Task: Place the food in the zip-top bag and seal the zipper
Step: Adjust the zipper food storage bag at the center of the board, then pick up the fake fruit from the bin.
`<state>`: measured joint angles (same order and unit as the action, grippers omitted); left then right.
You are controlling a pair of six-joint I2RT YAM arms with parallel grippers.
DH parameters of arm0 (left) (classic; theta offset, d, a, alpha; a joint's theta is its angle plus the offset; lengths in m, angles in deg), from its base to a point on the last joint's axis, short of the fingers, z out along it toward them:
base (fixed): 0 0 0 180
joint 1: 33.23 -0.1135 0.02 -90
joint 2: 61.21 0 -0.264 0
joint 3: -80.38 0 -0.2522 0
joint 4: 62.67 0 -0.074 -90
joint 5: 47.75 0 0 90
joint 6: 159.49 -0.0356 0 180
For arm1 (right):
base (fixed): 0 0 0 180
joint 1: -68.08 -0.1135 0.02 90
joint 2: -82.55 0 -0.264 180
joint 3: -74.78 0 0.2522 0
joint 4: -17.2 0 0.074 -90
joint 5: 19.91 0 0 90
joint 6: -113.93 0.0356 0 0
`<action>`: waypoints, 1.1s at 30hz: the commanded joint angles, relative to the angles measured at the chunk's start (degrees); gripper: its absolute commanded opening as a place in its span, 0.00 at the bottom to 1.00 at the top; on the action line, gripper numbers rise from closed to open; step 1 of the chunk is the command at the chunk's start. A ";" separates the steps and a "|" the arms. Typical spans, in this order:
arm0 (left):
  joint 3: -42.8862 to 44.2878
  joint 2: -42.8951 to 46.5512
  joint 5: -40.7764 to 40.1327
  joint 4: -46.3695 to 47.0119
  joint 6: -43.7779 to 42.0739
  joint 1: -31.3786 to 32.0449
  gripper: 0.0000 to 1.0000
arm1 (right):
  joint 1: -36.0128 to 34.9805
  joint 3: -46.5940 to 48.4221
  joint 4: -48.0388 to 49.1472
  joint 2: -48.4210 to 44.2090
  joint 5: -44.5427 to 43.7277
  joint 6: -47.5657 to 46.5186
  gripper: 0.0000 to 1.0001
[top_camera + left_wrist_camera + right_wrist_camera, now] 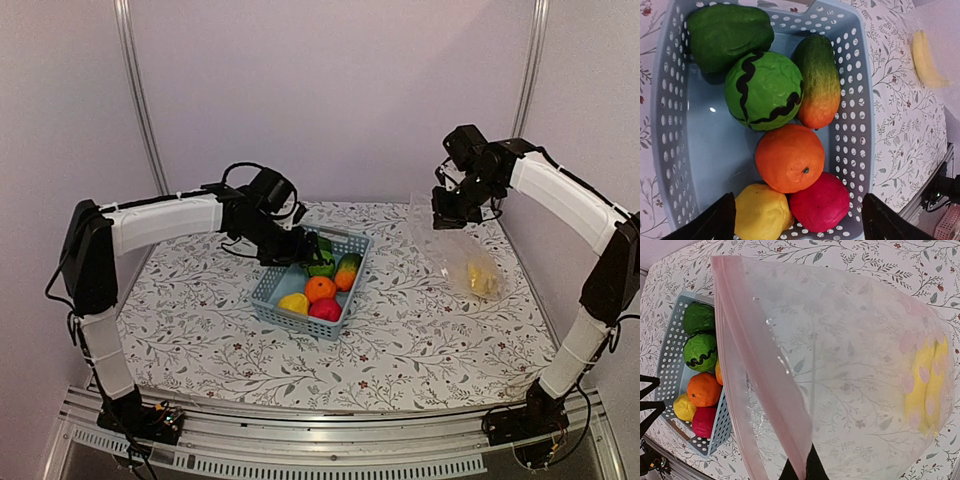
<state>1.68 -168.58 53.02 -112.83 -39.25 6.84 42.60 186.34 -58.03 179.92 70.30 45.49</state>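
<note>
Barely begun: got only the banana (927,385) into the bag (850,355), held up right of the basket (860,100) by the right hand (801,471) clamped on its zipper (755,385); yet to bag the other food (790,157) under the open, empty left hand (800,220), then seal

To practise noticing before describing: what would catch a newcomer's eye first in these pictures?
The blue-grey basket at the centre, packed with bright toy fruit, draws the eye first, with the left gripper open just above it. At the right, the right gripper holds a clear bag up by its mouth, a yellow banana lying in its bottom.
</note>
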 commanded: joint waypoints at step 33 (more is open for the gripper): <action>20.47 -22.95 -5.40 -0.42 6.26 -1.39 0.73 | -0.85 -3.31 2.42 -1.91 5.55 -2.84 0.00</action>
<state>22.08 -191.86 46.53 -113.51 -30.38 5.95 42.19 183.96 -56.30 180.18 75.26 42.71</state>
